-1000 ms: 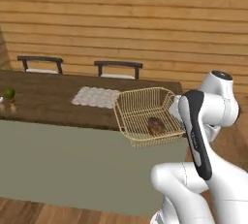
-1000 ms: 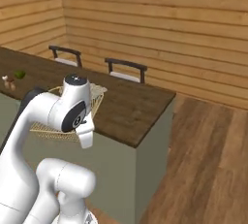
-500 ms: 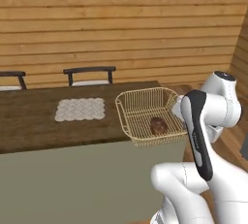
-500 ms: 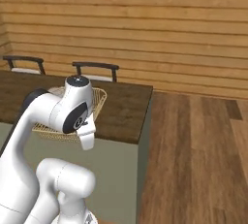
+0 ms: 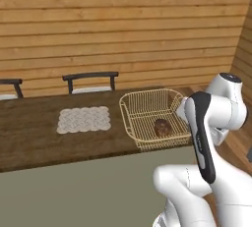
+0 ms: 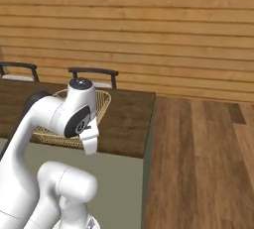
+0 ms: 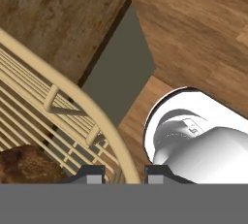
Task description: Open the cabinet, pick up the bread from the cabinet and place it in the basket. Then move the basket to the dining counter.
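Pale gold wire-mesh basket (image 7: 72, 103) rim clamped between dark fingertips (image 7: 91, 174) at six o'clock (dark-brown bread lump (image 7: 26, 164) inside, seven o'clock).

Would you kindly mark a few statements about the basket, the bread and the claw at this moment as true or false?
1. The bread lies inside the basket. True.
2. The claw is shut on the basket's rim. True.
3. The basket is on the floor. False: it is over the end of the dining counter.
4. Three chairs stand behind the counter. False: two chairs show.
5. A pale placemat lies left of the basket. True.
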Tool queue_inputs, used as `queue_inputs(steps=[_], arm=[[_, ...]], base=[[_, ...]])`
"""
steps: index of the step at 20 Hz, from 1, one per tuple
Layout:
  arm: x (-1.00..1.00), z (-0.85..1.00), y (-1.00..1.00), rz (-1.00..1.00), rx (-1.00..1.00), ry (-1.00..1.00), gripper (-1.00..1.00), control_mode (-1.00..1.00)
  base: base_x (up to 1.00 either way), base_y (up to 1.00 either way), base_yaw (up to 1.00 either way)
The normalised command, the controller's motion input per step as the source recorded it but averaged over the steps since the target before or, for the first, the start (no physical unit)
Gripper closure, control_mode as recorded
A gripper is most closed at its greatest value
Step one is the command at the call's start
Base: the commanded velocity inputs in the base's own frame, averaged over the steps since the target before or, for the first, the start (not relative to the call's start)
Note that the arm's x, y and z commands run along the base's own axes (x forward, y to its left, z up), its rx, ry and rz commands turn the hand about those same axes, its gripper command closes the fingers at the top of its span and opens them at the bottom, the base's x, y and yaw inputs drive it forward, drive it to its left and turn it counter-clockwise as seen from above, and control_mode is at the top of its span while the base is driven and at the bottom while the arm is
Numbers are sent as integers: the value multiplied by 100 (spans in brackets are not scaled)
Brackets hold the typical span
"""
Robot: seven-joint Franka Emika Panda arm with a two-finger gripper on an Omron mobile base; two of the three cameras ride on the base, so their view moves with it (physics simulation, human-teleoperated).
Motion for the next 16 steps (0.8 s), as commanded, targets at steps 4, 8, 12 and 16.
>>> queue_inputs(steps=[4, 8, 12, 16], arm=[[0, 0, 0, 0, 0, 0, 100, 100], [0, 0, 0, 0, 0, 0, 100, 100], [0, 0, 0, 0, 0, 0, 100, 100], [0, 0, 0, 0, 0, 0, 100, 100]], base=[[41, 0, -1], [42, 3, -2], [51, 7, -3], [46, 2, -2]])
